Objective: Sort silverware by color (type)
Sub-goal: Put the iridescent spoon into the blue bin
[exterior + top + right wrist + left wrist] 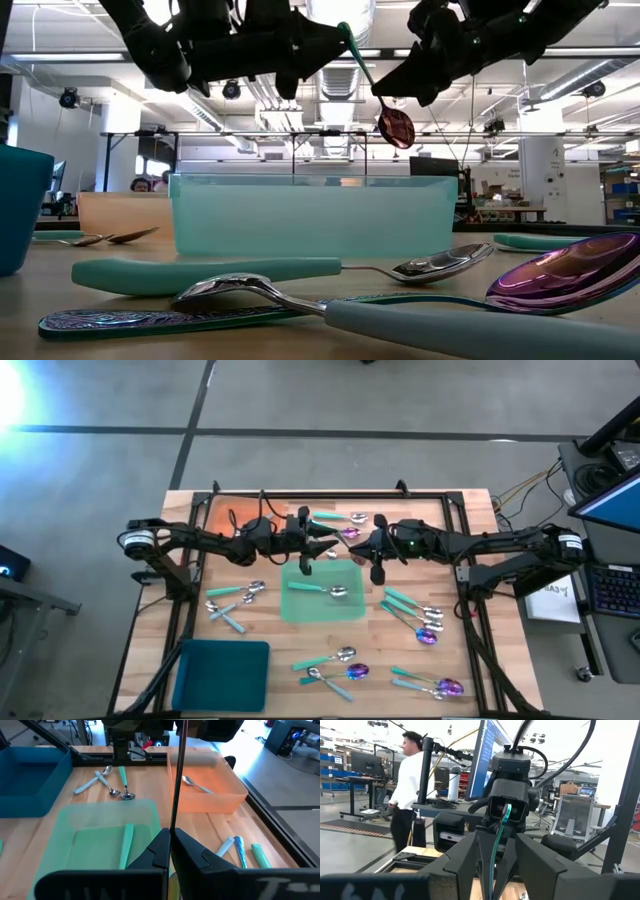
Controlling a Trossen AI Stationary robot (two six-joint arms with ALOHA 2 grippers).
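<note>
A spoon with a teal handle and an iridescent purple head (396, 126) hangs tilted in the air over the green tray (322, 610), its handle end (346, 32) up and its head low. My right gripper (170, 836) is shut on it. My left gripper (496, 840) faces it from the left, open; its fingers stand on either side of the teal handle (501, 832), and no touch shows. Other silverware lies loose on the wooden table: near left (235, 600), right (415, 615), near edge (335, 665). My right gripper pinches the spoon's thin metal neck (176, 795) between its two shut fingers, just above the head. The fingers reach in about level from the table's right and lie across the neck. The spoon is lifted clear and slants, its handle rising toward my left gripper.
The orange tray (225, 795) at the far left holds a silver spoon (192, 782). In the green tray lies a teal-handled spoon (325, 590). A teal tray (222, 675) sits at the near left. More spoons lie by the far edge (335, 518). A person (407, 785) stands beyond the table.
</note>
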